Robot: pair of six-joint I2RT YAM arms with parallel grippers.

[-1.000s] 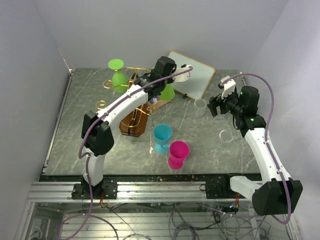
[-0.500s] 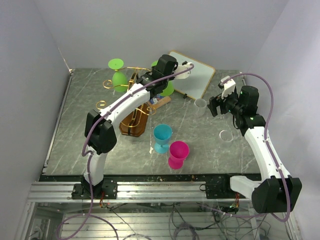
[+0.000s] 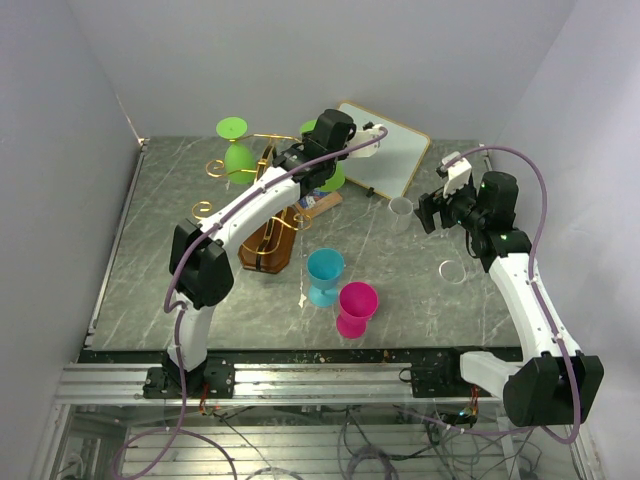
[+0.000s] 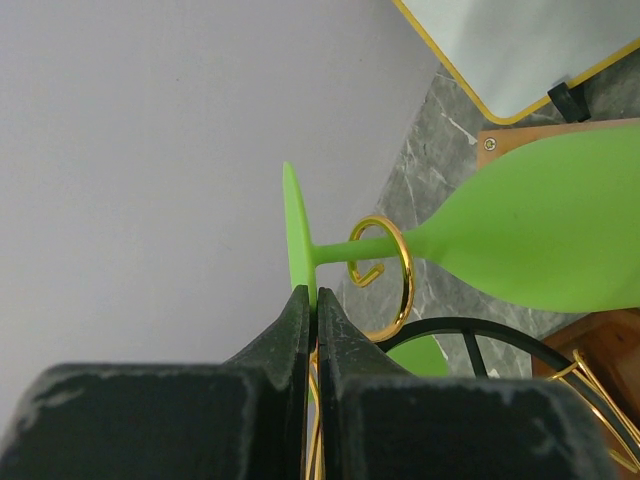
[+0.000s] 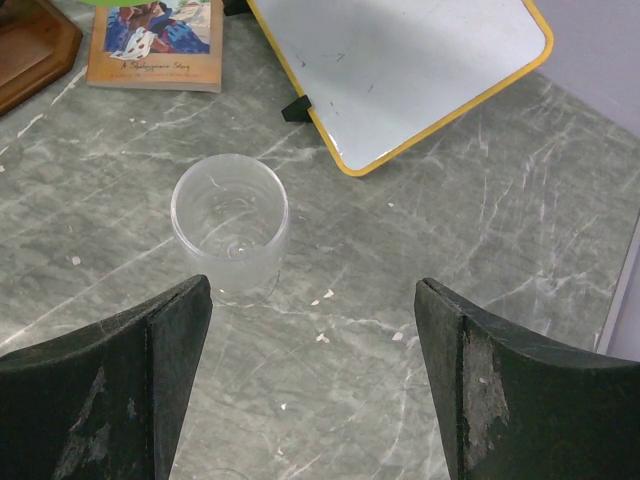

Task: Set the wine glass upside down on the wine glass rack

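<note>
My left gripper (image 4: 315, 295) is shut on the thin round foot (image 4: 298, 230) of a green wine glass (image 4: 540, 240), held sideways to this camera. Its stem passes through a gold scroll loop (image 4: 385, 270) of the wine glass rack. From above, the left gripper (image 3: 318, 140) is over the rack's right arm, and the green glass (image 3: 336, 181) hangs bowl down below it. The rack (image 3: 272, 240) has a brown wooden base. A second green glass (image 3: 237, 150) hangs upside down on its left arm. My right gripper (image 5: 312, 290) is open and empty above the table.
A clear glass (image 5: 230, 220) stands just ahead of the right gripper's left finger; another clear glass (image 3: 452, 272) stands nearer the front. A blue glass (image 3: 325, 275) and a pink glass (image 3: 356, 308) stand mid-table. A tilted white board (image 3: 385, 160) and a small book (image 5: 160, 40) lie behind.
My left gripper has shifted slightly toward the back with the green glass, bringing its foot into view above the rack arm. The right arm has not moved.
</note>
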